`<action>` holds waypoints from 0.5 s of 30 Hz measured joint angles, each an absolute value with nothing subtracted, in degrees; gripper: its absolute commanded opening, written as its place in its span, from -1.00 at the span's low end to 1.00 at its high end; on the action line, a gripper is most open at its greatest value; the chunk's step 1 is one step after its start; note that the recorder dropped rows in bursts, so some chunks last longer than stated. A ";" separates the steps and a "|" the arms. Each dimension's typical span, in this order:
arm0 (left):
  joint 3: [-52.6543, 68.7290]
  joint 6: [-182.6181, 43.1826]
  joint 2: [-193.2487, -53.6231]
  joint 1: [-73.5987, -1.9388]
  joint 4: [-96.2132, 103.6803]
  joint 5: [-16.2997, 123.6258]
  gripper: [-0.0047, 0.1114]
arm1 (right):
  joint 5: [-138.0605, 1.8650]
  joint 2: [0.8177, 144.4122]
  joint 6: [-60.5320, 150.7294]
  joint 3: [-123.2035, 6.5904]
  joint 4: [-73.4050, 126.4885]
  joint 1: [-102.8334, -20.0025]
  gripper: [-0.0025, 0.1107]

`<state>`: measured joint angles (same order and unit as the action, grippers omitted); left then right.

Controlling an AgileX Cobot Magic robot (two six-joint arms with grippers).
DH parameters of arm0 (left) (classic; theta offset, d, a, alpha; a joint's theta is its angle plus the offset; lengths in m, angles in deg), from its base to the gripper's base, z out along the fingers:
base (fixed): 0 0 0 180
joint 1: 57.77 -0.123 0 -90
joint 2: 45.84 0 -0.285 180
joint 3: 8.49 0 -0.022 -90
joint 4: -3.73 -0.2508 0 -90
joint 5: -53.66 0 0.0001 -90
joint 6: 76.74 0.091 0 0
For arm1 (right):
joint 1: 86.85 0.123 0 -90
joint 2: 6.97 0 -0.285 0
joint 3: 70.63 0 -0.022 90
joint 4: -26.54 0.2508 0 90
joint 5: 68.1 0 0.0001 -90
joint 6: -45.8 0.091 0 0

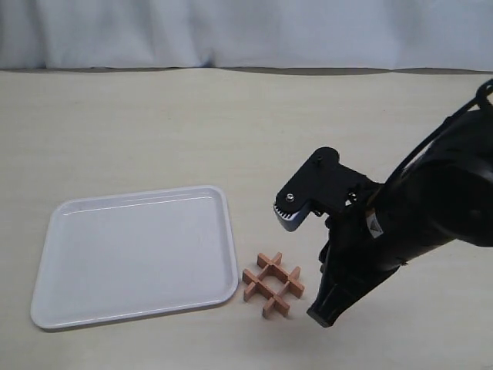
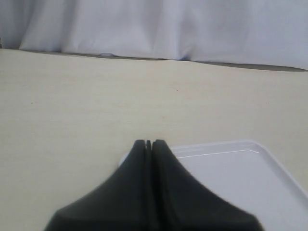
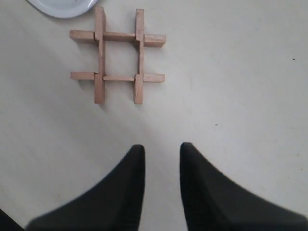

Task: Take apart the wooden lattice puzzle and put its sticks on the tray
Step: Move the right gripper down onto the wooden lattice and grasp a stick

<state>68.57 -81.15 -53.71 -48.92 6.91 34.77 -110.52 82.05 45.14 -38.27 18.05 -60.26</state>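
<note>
The wooden lattice puzzle point(image 1: 273, 285) lies flat on the bench point(image 1: 231, 131) at the tray's point(image 1: 131, 258) 4 o'clock, its sticks point(image 3: 101, 53) running 10–4 and 1–7. The right tool point(image 3: 161, 154), slightly spread, hovers at the puzzle's 4 o'clock; the left tool point(image 2: 148, 143) is pressed together.

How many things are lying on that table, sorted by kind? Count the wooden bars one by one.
White tray: 1
Wooden sticks, interlocked as one lattice puzzle beside the tray: 4
Total: 5
</note>
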 measured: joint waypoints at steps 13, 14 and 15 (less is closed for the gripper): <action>68.57 -81.15 -53.71 -48.92 6.91 34.77 -0.92 | -100.68 87.77 46.66 -34.11 21.36 -60.26 -0.33; 68.57 -81.15 -53.71 -48.92 6.91 34.77 -0.92 | -100.04 88.70 46.89 -34.11 21.36 -60.26 -0.33; 68.57 -81.15 -53.71 -48.92 6.91 34.77 -0.92 | -99.66 89.52 47.02 -34.11 21.36 -60.26 -0.33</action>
<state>68.57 -81.15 -53.71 -48.92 6.91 34.77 -99.66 89.52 47.02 -34.11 21.36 -60.26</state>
